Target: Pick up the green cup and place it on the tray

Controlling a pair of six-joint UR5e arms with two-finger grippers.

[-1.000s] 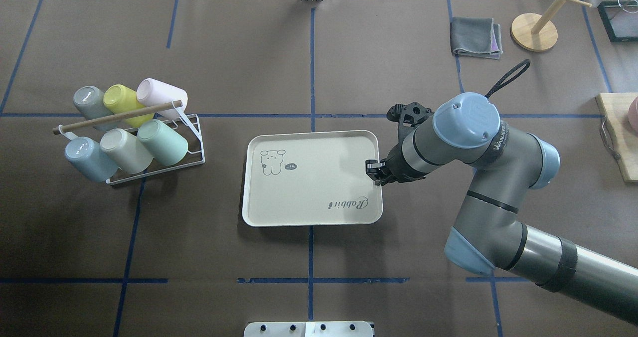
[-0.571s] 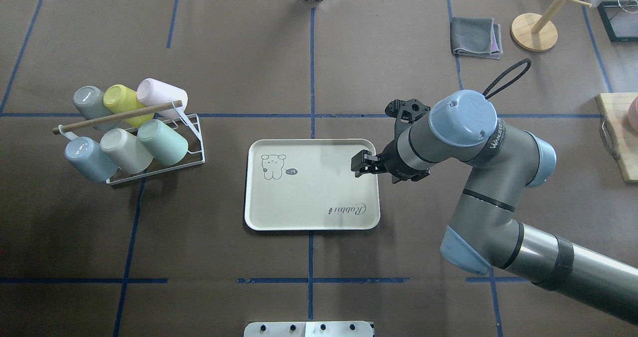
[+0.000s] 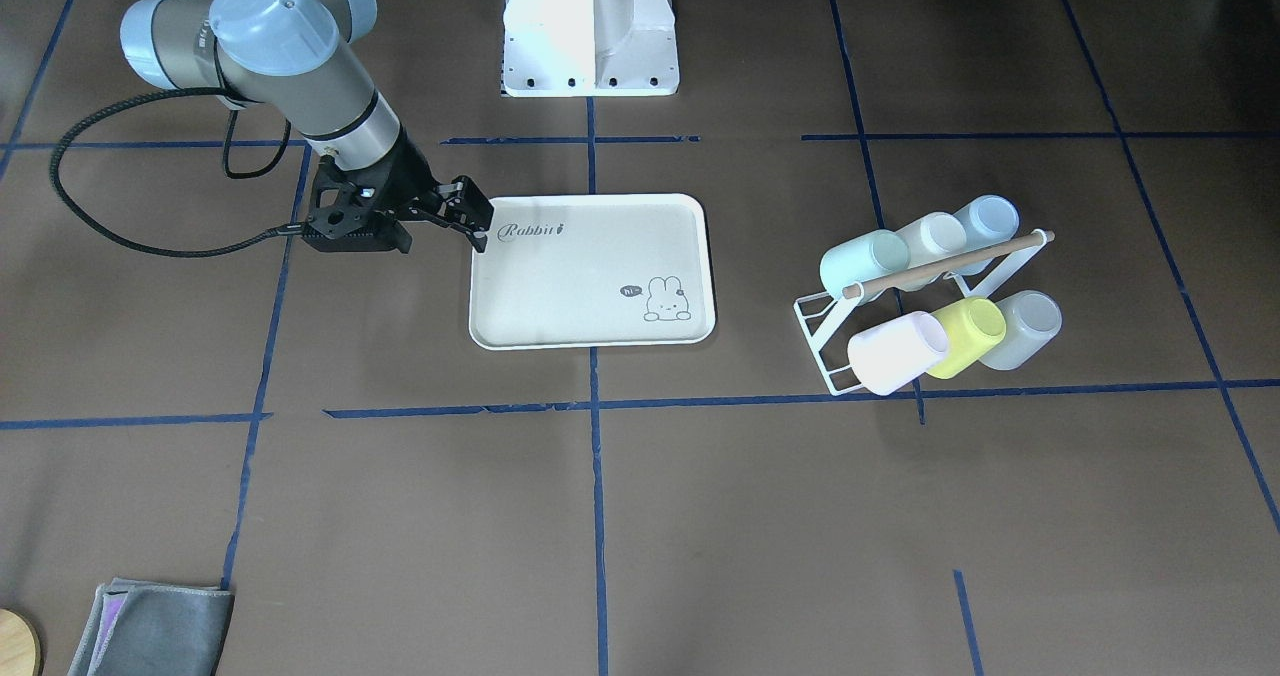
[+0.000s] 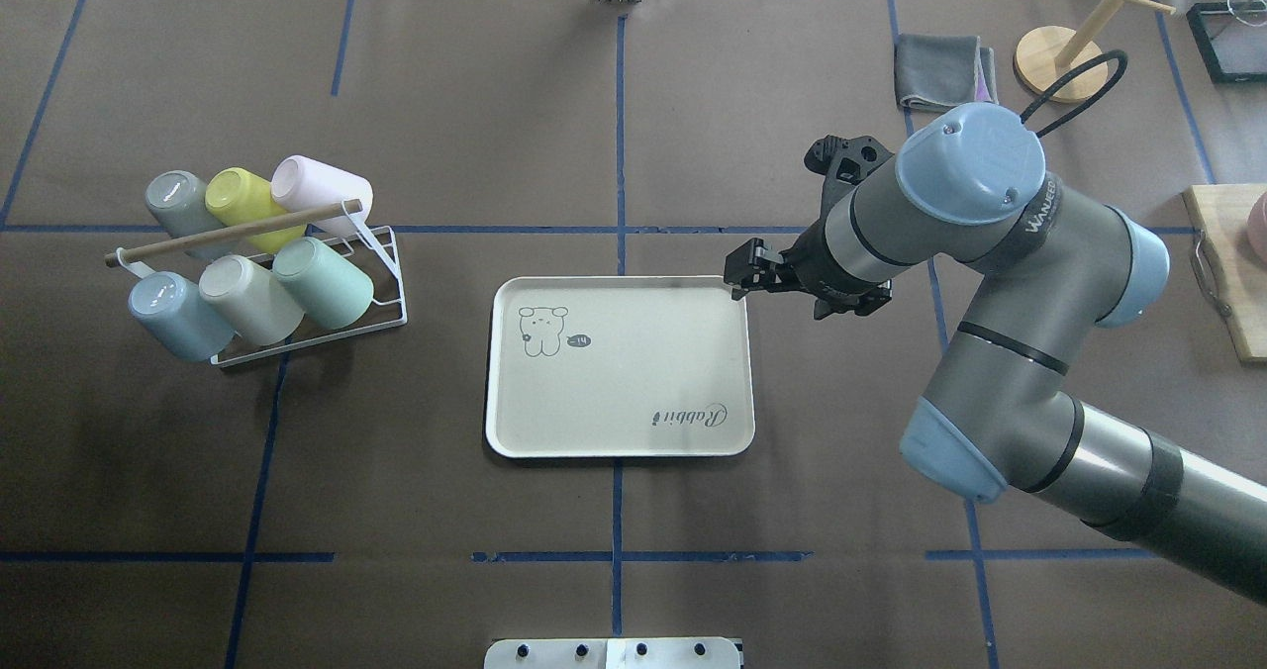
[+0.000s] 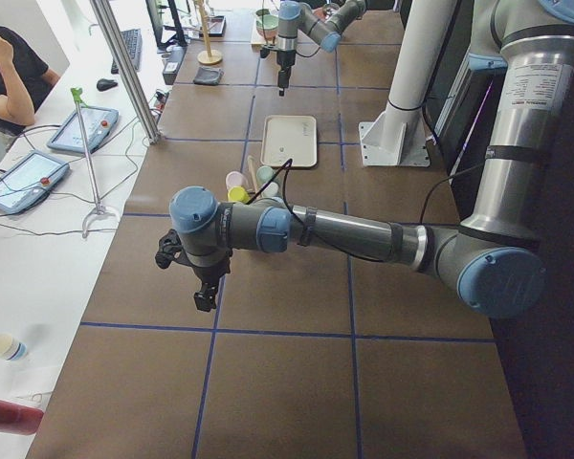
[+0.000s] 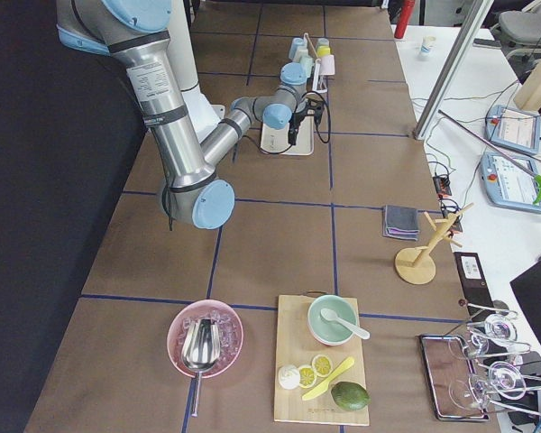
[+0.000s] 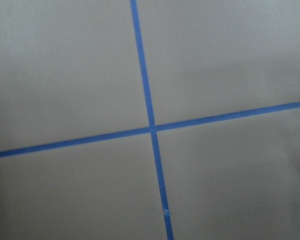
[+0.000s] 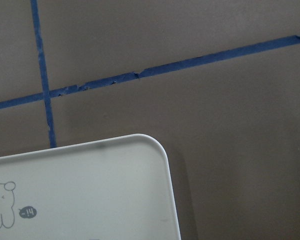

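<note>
Right gripper (image 4: 737,278): now drawn back to tray (image 4: 614,392) far-right corner, fingers parted, empty.
Left gripper (image 5: 204,295): seen only from left side; opening cannot be told.
Green cup (image 4: 325,283): tilted on rack (image 4: 228,235), axis far-left to near-right.

You've got a brown-covered table (image 4: 445,105) crossed by blue tape lines (image 4: 620,135), evenly lit, spreading under and all round the jaws of the right gripper (image 4: 737,281), and well apart from those jaws, along the table's far edge, a white desk (image 5: 38,249) with two flat screens (image 5: 81,129) lying on it.
</note>
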